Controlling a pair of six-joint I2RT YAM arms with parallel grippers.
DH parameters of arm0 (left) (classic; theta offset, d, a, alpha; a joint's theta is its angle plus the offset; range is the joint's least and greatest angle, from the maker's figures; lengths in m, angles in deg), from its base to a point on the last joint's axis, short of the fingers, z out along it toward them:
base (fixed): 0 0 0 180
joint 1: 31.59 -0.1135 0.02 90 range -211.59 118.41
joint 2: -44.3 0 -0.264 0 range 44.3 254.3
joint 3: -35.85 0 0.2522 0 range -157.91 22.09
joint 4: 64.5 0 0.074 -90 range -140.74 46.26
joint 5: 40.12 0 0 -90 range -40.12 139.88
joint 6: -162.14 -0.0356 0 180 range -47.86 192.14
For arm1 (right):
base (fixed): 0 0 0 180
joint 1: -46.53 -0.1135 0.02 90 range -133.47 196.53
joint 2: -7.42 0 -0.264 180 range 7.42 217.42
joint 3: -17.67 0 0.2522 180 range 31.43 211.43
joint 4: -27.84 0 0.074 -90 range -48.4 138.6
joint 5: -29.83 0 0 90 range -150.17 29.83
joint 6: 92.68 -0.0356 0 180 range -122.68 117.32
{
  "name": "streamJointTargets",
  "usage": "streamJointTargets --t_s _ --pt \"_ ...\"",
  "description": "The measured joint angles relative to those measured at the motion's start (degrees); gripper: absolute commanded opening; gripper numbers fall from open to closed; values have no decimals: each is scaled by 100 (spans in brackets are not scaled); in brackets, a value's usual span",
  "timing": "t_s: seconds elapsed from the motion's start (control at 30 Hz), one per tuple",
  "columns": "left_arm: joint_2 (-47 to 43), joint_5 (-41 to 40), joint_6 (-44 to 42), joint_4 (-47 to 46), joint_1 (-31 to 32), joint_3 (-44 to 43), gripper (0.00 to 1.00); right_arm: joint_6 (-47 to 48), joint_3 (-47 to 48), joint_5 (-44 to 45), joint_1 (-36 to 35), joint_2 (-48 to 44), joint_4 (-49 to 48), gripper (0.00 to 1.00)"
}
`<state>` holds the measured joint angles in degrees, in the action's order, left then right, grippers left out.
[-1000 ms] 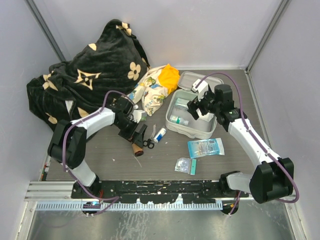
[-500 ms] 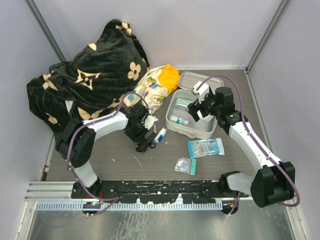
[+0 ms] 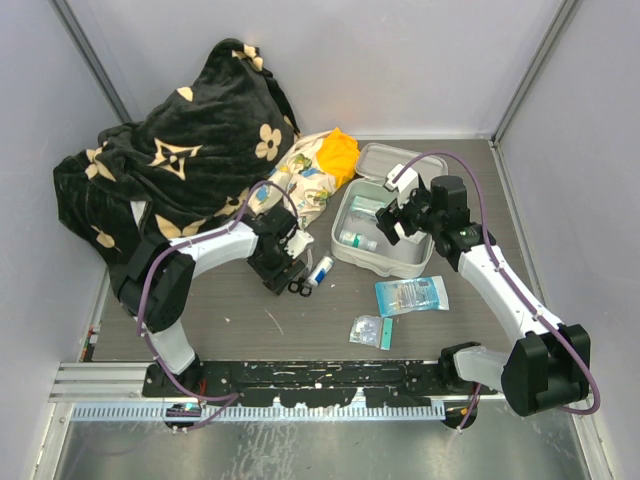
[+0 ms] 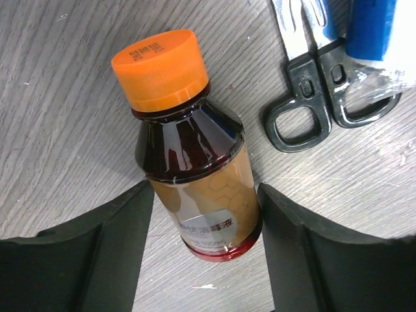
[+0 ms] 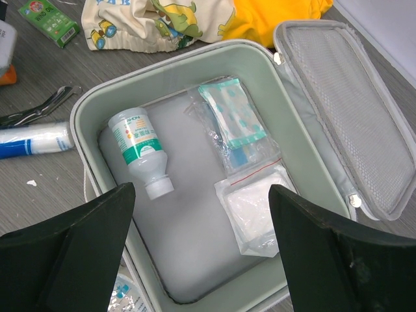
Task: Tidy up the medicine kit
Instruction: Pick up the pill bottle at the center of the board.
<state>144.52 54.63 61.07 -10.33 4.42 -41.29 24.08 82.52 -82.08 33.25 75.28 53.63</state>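
The medicine kit (image 3: 400, 268) lies open right of centre, lid (image 5: 344, 117) folded back. Inside its pale tray (image 5: 84, 110) are a white bottle with a green label (image 5: 140, 146), a teal sachet (image 5: 232, 120) and a clear bag of gauze (image 5: 257, 211). My right gripper (image 5: 200, 195) hovers over the tray, open and holding nothing. My left gripper (image 4: 205, 195) is down at the table left of the kit. Its fingers press both sides of a brown bottle with an orange cap (image 4: 195, 175), which lies on the table.
Black scissors (image 4: 305, 97) and a blue-and-white tube (image 4: 370, 29) lie just right of the brown bottle. A black patterned blanket (image 3: 170, 160) and a floral-and-orange cloth bundle (image 3: 315, 175) fill the back left. Two flat packets (image 3: 411, 295) (image 3: 368, 330) lie in front of the kit.
My left arm has swung right and come down over the brown bottle, and its jaws have narrowed onto it. The right gripper has stayed over the kit.
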Motion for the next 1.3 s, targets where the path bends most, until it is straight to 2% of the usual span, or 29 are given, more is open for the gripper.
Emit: streamJointTargets --t_s 0.3,0.53,0.77,0.93,1.07,1.3 --pt "-195 98 -503 -387 -155 332 43 -2 -20 -127 0 0 -2 89" --pt "-789 348 -872 -804 -232 835 27 -251 -199 -935 0 -2 -168 89" --pt "-2048 1110 -1580 -780 -352 935 10 -809 -214 -1982 -164 2 -479 89" --pt "-2527 1937 -2199 -243 -361 643 1 -1427 68 -2531 -656 245 -756 94" --pt "-2789 2476 -2636 262 -334 310 0 -1827 350 -2645 -1099 605 -863 98" --pt "-3311 2861 -3272 719 -225 66 0 -2732 863 -2966 -1641 1368 -905 99"
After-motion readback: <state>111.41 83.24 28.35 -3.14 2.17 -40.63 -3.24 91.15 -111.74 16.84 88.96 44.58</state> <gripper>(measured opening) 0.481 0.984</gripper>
